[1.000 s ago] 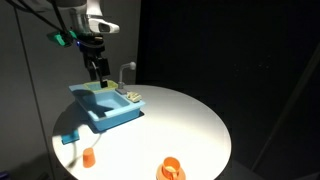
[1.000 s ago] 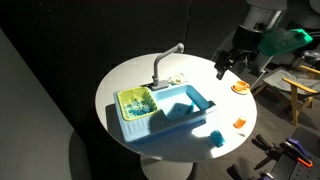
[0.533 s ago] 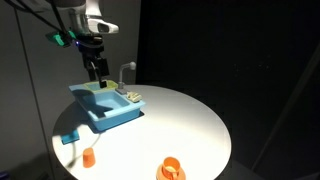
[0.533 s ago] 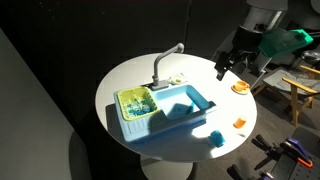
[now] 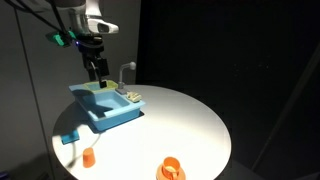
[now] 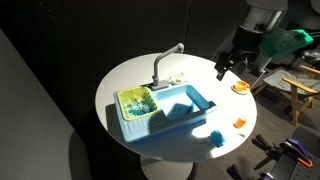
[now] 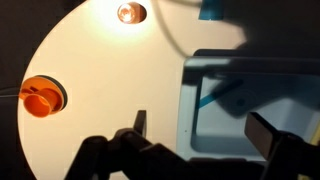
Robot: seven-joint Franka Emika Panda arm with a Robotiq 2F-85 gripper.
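Hanging in the air above the round white surface (image 5: 185,120), the gripper (image 5: 97,72) is held over the near end of a blue sink (image 5: 105,106), away from the pale faucet (image 5: 123,72) that rises from the sink's back edge. In the wrist view the gripper (image 7: 200,135) is spread wide. Its two dark fingers (image 7: 140,122) stand well apart with nothing between them, and the near wall of the blue sink (image 7: 250,100) lies below the gap. The gripper touches nothing.

In an exterior view the blue sink (image 6: 178,103) sits toward the middle of the surface (image 6: 130,70). A green compartment (image 6: 135,103) adjoins one end of it, and the faucet (image 6: 168,58) curves over the basin. The gripper (image 6: 224,68) shows there high up, near the rim of the surface.

Three small things lie on the surface apart from the sink:
- An orange round piece (image 5: 171,168) is near the front edge, and it also shows in the wrist view (image 7: 40,97).
- A small orange cup (image 5: 89,156) stands closer to the sink, and the wrist view (image 7: 128,13) looks down on its closed base.
- A small blue piece (image 5: 68,138) lies near the cup; what it is cannot be told.
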